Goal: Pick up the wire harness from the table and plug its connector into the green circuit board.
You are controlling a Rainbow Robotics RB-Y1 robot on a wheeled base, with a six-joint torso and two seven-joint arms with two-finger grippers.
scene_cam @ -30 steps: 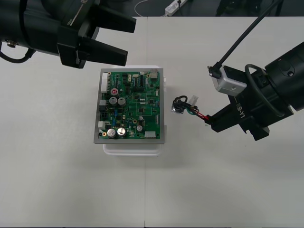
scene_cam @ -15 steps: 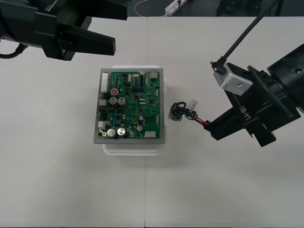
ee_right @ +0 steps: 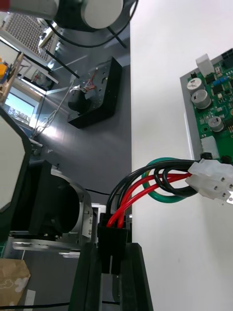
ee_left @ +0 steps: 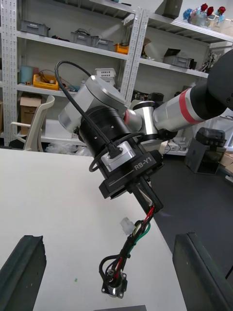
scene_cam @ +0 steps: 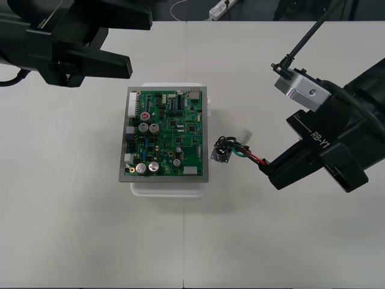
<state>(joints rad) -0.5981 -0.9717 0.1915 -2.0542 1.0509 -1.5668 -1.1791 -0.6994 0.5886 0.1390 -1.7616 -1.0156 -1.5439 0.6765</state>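
Right arm: the right gripper (scene_cam: 266,165) hangs over the table (scene_cam: 72,241), to the right of the board. Its black fingers (ee_right: 90,277) are pressed together on the wire harness (scene_cam: 249,155).
Grip point: the black plug (ee_right: 112,243) sits pinched between the two fingertips, and red, black and green wires curl out of it.
Harness: it trails from the right gripper toward the board. A white connector (scene_cam: 245,133) sticks out on the far side, and the round metal socket (scene_cam: 221,154) is at the free end — just beside the board's right edge. Whether the socket touches the table cannot be told.
Board: the green circuit board (scene_cam: 166,133) lies flat on its white base (scene_cam: 168,186) at the table's middle. The plug is not in it.
Left arm: the left gripper (scene_cam: 139,42) is above the table's far left, well apart from the harness — its fingers (ee_left: 24,272) are spread wide and hold nothing.
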